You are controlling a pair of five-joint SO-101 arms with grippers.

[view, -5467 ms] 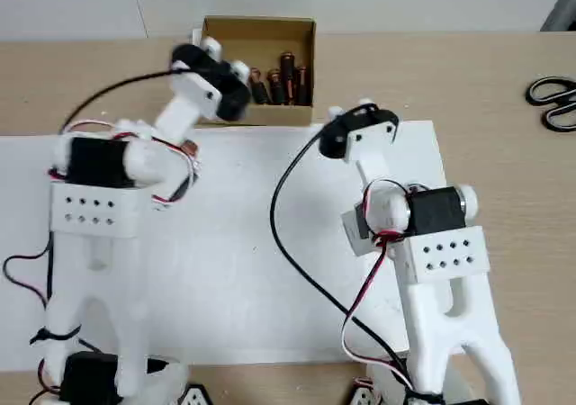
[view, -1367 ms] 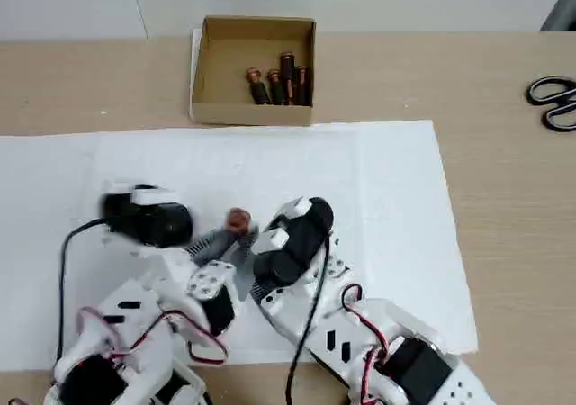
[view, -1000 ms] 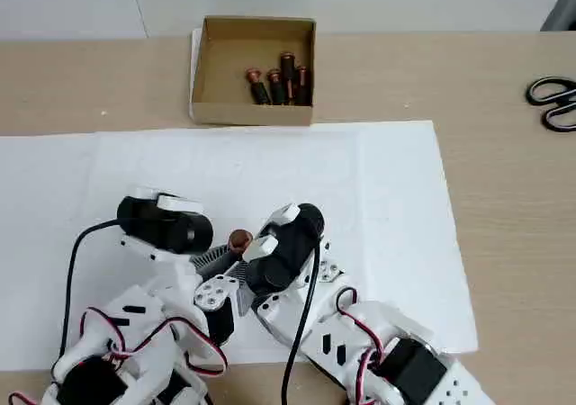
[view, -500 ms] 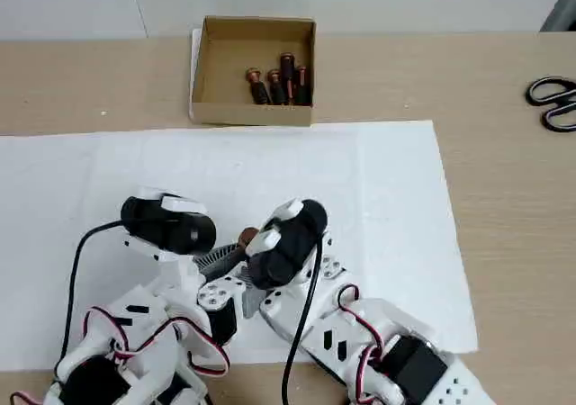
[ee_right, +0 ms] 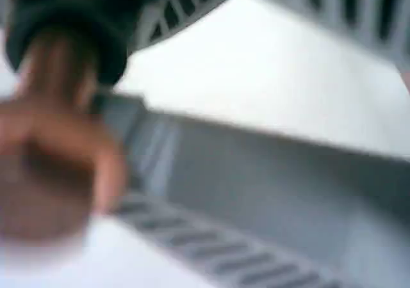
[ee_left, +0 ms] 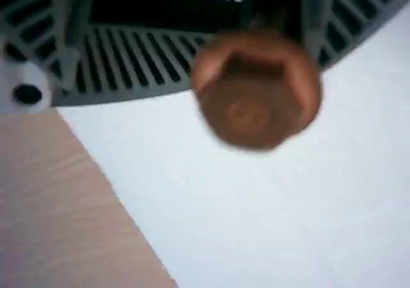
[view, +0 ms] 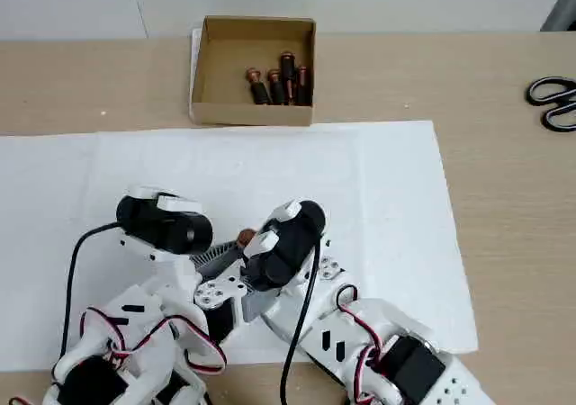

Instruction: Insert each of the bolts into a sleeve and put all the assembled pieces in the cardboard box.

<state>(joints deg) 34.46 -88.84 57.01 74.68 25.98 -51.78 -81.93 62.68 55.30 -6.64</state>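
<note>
In the high view the left gripper (view: 227,254) and right gripper (view: 258,246) meet at lower centre over the white paper (view: 396,180), with a bolt (view: 244,238) between them. Finished pieces (view: 279,79) lie in the cardboard box (view: 220,72), at upper centre.

In the left wrist view, a ribbed jaw shows behind the head of the bolt (ee_left: 256,89).

In the right wrist view, the shank meets a dark sleeve (ee_right: 64,32), likely for insertion. Whether that gripper holds it cannot be told.

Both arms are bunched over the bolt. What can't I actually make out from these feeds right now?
- Which arm holds the copper hex-head bolt: high view, the arms' black wrist housings cover it.
- Whether the bolt is seated in the black sleeve: right wrist view, blurred.
- Exact count of assembled pieces in the cardboard box: high view, too small, bunched together.
- Black-handled scissors: high view, cut by the right edge.
</note>
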